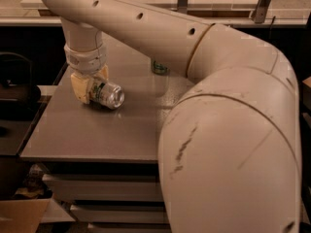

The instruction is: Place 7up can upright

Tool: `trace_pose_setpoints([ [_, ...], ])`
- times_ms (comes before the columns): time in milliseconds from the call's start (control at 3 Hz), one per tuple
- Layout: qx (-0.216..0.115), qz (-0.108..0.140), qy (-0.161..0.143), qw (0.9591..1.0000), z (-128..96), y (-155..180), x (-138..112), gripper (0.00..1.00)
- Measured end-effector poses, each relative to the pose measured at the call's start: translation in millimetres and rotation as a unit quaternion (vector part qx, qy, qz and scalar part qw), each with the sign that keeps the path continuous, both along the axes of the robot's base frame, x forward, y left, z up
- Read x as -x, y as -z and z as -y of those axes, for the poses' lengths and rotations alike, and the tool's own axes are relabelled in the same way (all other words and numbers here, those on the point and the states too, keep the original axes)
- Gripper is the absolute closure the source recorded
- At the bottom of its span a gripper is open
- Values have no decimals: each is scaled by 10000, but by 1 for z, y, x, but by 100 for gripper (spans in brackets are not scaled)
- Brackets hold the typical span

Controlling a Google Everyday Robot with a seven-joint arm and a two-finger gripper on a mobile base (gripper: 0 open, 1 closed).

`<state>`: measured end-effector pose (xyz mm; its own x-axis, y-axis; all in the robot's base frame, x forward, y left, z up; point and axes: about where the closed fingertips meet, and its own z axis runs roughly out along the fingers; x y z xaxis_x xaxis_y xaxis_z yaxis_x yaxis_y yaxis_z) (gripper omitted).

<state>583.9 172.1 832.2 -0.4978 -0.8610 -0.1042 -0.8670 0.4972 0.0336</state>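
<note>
Honestly, the worry from where I stand is that the 7up can (110,94) is a round thing lying on its side on a smooth grey table (73,140), so it will roll at the slightest nudge. If the gripper (90,88) bears on it off-centre, I'd guess it squirts out sideways toward the near-left edge, which isn't far off. A hold near one end could also let it swing as it is tipped up, so that it lands tilted and topples again. A thin can dents, too, if squeezed hard. The gripper is down at table level on the left part of the table, hanging from the wrist of the big pale arm (146,25) that sweeps across the top of the scene. The can lies right against it. Its rear end is tucked in under the tan claw, and its silver top pokes out to the right and a little toward me. Whether the claw has actually clamped onto it or is only set around it, I cannot tell from here. Another green can (159,68) stands farther back, half hidden behind the arm and well apart from all this, so it shouldn't get knocked.
</note>
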Motion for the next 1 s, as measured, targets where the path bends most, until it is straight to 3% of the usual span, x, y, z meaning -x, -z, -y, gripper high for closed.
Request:
trace_pose_setpoints([
  [333, -32, 145, -87, 9999, 0, -17, 1, 100],
  [667, -103, 428, -229, 9988, -3, -43, 3, 100],
  [1000, -415, 816, -466, 9947, -4, -71, 8, 100],
])
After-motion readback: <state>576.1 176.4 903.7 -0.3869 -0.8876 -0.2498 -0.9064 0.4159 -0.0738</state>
